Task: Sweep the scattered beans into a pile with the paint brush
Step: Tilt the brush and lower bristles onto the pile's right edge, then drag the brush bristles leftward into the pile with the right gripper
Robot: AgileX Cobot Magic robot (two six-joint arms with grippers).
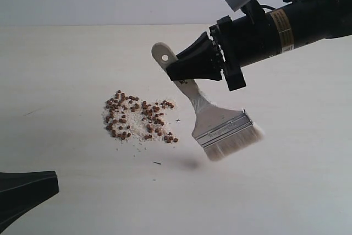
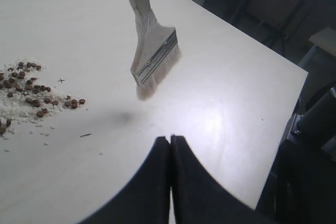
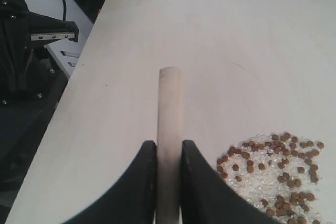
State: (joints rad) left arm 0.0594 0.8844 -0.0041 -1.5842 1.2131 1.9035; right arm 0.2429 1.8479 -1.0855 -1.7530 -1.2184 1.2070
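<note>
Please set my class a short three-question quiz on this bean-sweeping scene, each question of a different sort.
1. True or false: the bristles of the paint brush rest on the table.
2. Which arm's gripper holds the brush handle? A) left B) right C) neither
3. Fill in: the left gripper has its jaws ____.
Key: 1 false, it hangs above the table; 2 B, the right gripper; 3 shut.
</note>
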